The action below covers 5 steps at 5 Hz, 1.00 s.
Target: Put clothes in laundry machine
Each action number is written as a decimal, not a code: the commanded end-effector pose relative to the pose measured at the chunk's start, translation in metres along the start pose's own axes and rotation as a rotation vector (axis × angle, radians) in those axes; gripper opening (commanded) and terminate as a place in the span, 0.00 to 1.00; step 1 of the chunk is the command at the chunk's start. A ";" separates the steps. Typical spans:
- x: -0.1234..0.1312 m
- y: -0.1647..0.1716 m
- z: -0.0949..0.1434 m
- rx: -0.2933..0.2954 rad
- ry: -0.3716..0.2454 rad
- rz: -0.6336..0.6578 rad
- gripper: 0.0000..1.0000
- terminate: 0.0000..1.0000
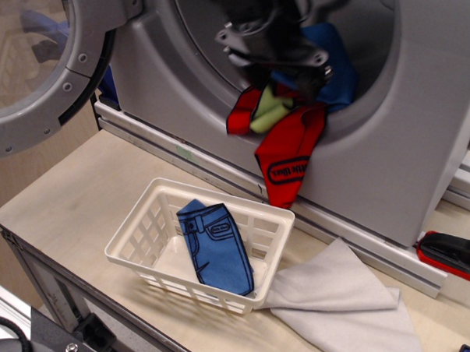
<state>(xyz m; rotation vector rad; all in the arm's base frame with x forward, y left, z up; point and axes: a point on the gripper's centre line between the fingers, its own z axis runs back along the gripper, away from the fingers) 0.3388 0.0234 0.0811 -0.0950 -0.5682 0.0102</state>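
Observation:
The laundry machine (425,114) fills the back, and its round door (37,66) is swung open at the left. My gripper (275,57) is a dark motion-blurred shape at the drum opening, so its jaws are unreadable. Just under it a red cloth with a black oval print (286,159) hangs over the drum rim and down the front panel. A lime-green piece (265,113) and another red fold (239,118) bunch beside it. A blue cloth (333,67) lies inside the drum. The miniature blue jeans (215,245) lie in the white slatted basket (156,196) on the table.
A grey cloth (346,305) lies spread on the wooden table right of the basket. A red and black object (450,254) sits at the right edge by the machine's base rail. The table's front edge runs along the lower left.

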 end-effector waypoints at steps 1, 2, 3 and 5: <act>-0.035 0.012 0.052 -0.023 0.014 -0.068 1.00 0.00; -0.044 0.016 0.067 -0.048 0.041 -0.070 1.00 0.00; -0.049 0.021 0.077 -0.059 0.079 -0.059 1.00 0.00; -0.050 0.024 0.081 -0.031 0.162 -0.058 1.00 1.00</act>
